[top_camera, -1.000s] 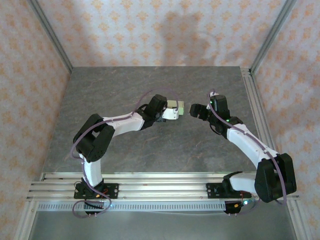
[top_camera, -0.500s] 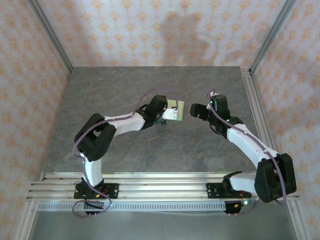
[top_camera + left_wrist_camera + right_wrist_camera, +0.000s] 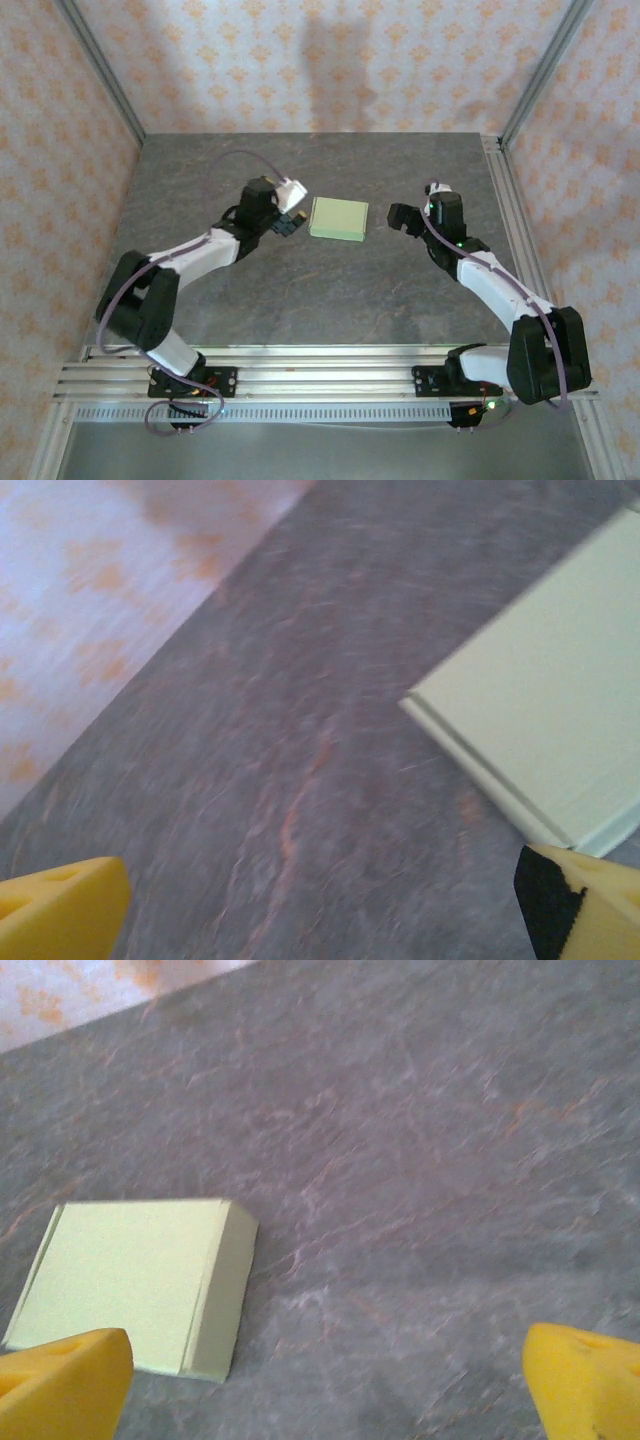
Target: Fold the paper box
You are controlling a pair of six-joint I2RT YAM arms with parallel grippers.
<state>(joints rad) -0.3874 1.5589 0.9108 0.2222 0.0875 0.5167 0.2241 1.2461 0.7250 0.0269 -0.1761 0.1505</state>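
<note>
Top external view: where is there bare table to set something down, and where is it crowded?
Bare: the far strip of table between the paper box and the back wall, and the near stretch between the left arm and right arm. Crowded: the middle row, where left end effector and right end effector flank the box.

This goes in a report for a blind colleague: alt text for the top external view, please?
A flat, pale-green paper box lies on a grey table between two white robot arms. The left gripper and the right gripper flank it, both open, neither holding it. Peach patterned walls enclose the table.
</note>
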